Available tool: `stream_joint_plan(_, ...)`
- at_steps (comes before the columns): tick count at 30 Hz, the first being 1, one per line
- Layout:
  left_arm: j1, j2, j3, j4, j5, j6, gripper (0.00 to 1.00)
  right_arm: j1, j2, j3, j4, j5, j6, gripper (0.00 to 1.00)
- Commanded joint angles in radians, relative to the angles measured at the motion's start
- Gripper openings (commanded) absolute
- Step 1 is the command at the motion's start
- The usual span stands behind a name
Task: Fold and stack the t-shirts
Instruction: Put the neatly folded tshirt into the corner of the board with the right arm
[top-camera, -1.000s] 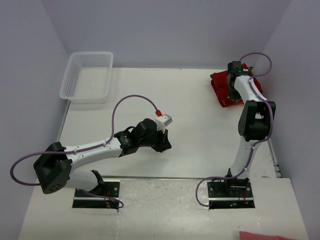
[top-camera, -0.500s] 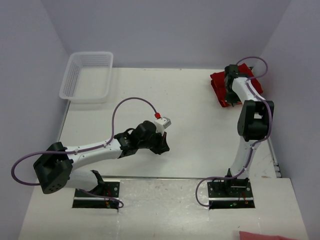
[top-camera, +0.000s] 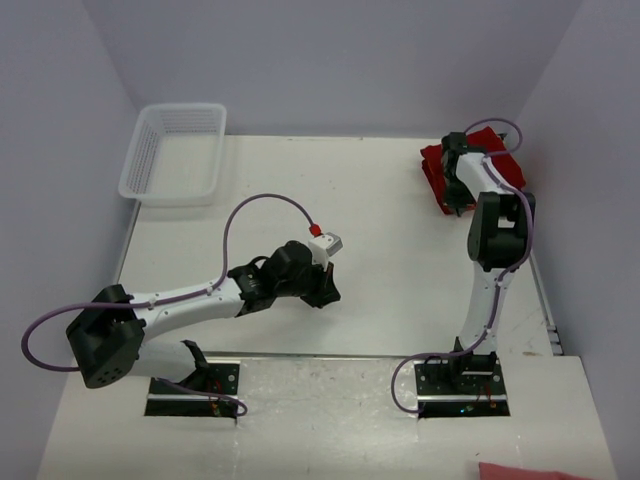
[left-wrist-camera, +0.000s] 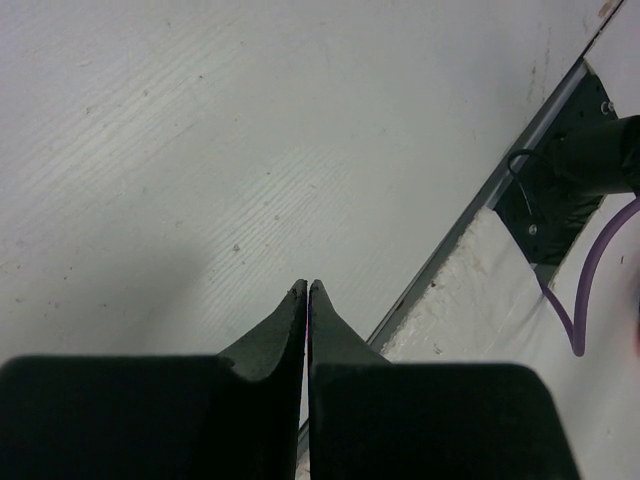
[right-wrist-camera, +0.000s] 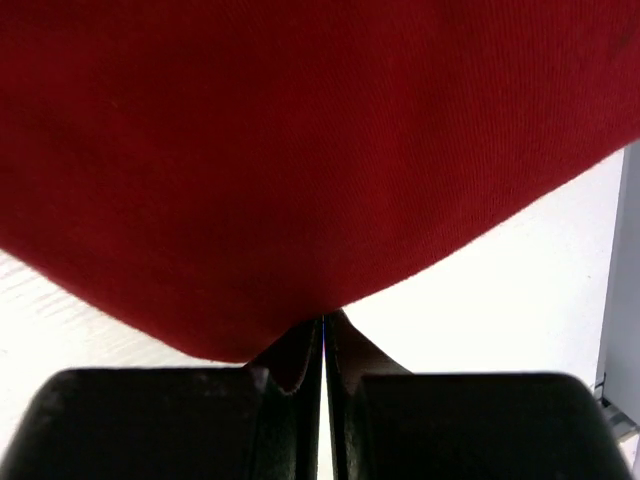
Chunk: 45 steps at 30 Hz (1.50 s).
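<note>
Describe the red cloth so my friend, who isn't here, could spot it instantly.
On the white table, look to the far right corner, where the right arm reaches. A t-shirt lies there, folded into a compact block. Its dark red cloth sets it apart from its one neighbour, a white mesh basket at the far left corner.

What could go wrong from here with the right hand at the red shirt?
1. The right hand is shut with its tips at the dark red t-shirt edge. Whether it pinches cloth is unclear, so a move may just bunch it.
2. The shirt lies near the far right corner of the table; a shove could press it against the grey walls there.
</note>
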Motion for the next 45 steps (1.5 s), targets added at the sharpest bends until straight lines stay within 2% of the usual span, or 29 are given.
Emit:
stream_joint_plan(1, -0.004, -0.024, -0.016, 0.045, 0.013, 0.015, 0.01, 0.009, 0.011, 0.085, -0.012, -0.025, 0.009, 0.00)
stream_joint_plan(15, -0.004, 0.006, -0.030, 0.076, 0.023, 0.015, 0.01, 0.056, 0.135, 0.263, -0.053, -0.097, 0.000, 0.00)
stream_joint_plan(20, -0.004, 0.016, -0.031, 0.076, 0.028, 0.018, 0.01, 0.056, 0.175, 0.352, -0.088, -0.074, 0.016, 0.00)
stream_joint_plan(23, -0.004, 0.018, -0.036, 0.077, 0.031, 0.016, 0.01, 0.073, 0.088, 0.274, -0.035, -0.106, 0.024, 0.00)
stream_joint_plan(24, -0.004, 0.019, -0.039, 0.084, 0.037, 0.012, 0.01, 0.082, 0.008, 0.180, 0.034, -0.176, 0.006, 0.00)
stream_joint_plan(25, -0.004, 0.022, -0.040, 0.088, 0.042, 0.009, 0.01, 0.082, 0.008, 0.132, 0.069, -0.177, -0.005, 0.00)
stream_joint_plan(27, -0.004, 0.030, -0.048, 0.100, 0.060, -0.004, 0.01, 0.090, -0.125, -0.011, 0.155, -0.259, -0.002, 0.00)
stream_joint_plan(28, -0.004, 0.032, -0.051, 0.108, 0.068, -0.010, 0.01, 0.093, -0.170, -0.049, 0.175, -0.273, 0.001, 0.03)
stream_joint_plan(29, -0.004, 0.033, -0.057, 0.116, 0.074, -0.019, 0.01, 0.096, -0.249, -0.120, 0.194, -0.323, 0.001, 0.13)
stream_joint_plan(31, -0.005, 0.032, -0.063, 0.120, 0.079, -0.027, 0.01, 0.108, -0.325, -0.175, 0.230, -0.367, -0.003, 0.23)
stream_joint_plan(32, -0.005, 0.026, -0.067, 0.122, 0.082, -0.031, 0.01, 0.116, -0.391, -0.220, 0.244, -0.387, -0.011, 0.41)
stream_joint_plan(34, -0.008, 0.018, -0.071, 0.122, 0.074, -0.036, 0.01, 0.136, -0.440, -0.246, 0.241, -0.393, -0.013, 0.59)
stream_joint_plan(35, -0.010, 0.009, -0.079, 0.125, 0.057, -0.039, 0.01, 0.143, -0.480, -0.267, 0.241, -0.394, -0.013, 0.81)
stream_joint_plan(36, -0.011, 0.007, -0.082, 0.127, 0.043, -0.039, 0.01, 0.151, -0.500, -0.280, 0.255, -0.391, -0.010, 0.96)
stream_joint_plan(37, -0.011, 0.004, -0.083, 0.122, 0.030, -0.038, 0.01, 0.160, -0.518, -0.295, 0.266, -0.391, -0.004, 0.99)
stream_joint_plan(45, -0.013, -0.017, -0.073, 0.084, -0.136, -0.048, 0.04, 0.188, -0.661, -0.450, 0.372, -0.477, 0.017, 0.99)
